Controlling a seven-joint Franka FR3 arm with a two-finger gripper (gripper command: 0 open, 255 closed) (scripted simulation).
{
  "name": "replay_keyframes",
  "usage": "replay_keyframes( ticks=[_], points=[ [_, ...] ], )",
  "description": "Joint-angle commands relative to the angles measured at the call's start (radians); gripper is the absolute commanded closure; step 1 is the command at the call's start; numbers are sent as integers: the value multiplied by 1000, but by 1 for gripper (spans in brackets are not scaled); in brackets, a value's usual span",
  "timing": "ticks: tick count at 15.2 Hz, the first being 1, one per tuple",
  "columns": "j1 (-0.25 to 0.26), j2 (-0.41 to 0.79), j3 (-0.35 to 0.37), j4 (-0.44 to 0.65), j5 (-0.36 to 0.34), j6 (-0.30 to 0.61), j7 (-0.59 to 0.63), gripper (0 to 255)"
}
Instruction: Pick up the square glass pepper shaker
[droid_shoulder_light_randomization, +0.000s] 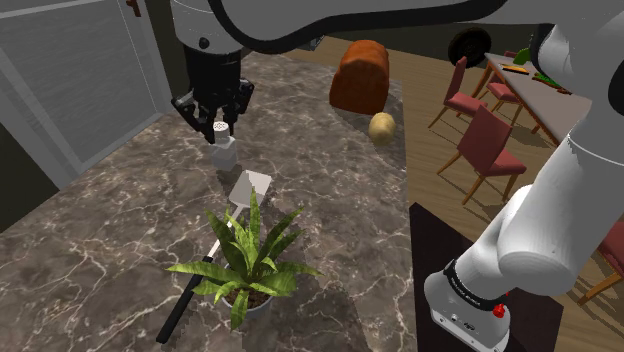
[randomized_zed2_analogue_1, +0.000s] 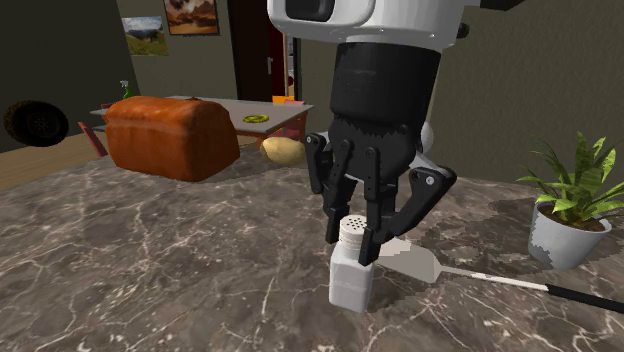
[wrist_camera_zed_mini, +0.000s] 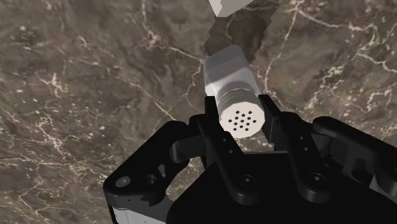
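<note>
The pepper shaker (randomized_zed2_analogue_1: 352, 275) stands upright on the countertop (randomized_zed2_analogue_1: 150, 260), near the far edge in the shoulder view. It has a square, pale body that reads as frosted white (nothing shows through it) and a round cap (wrist_camera_zed_mini: 240, 118) dotted with small dark holes. The black gripper (randomized_zed2_analogue_1: 352, 240) comes straight down over it. Its fingers (wrist_camera_zed_mini: 215, 124) are narrowed to the cap's width and lie against opposite sides with no gap showing, so it clasps the shaker at the cap. The shaker's base rests on the stone.

The countertop is polished dark brown marble, veined in white and grey. Just beside the shaker, toward the stand in the shoulder view, lies a spatula (droid_shoulder_light_randomization: 248, 187). Its blade is flat, white and roughly square, and its long thin handle goes from white to black. Past the blade sits a potted plant (droid_shoulder_light_randomization: 245, 262) with long, pointed, glossy green leaves in a mottled grey-white pot. Well apart from the shaker, at the counter's far end, stand a rounded, brown-crusted loaf of bread (droid_shoulder_light_randomization: 362, 78) and a smooth, tan, oval potato (droid_shoulder_light_randomization: 381, 127). On the wooden floor beyond the counter are red-cushioned chairs (droid_shoulder_light_randomization: 490, 140) at a dining table.
</note>
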Motion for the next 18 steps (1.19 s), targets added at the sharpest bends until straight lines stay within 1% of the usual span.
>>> replay_keyframes(
  ticks=[1,9,16,18],
  points=[
    [1,2,0,3,-1,-2,1,255],
    [12,21,4,133,-9,-116,-3,255],
    [31,55,9,270,-28,-225,-3,255],
    [31,56,9,273,-28,-227,-2,255]
  ],
)
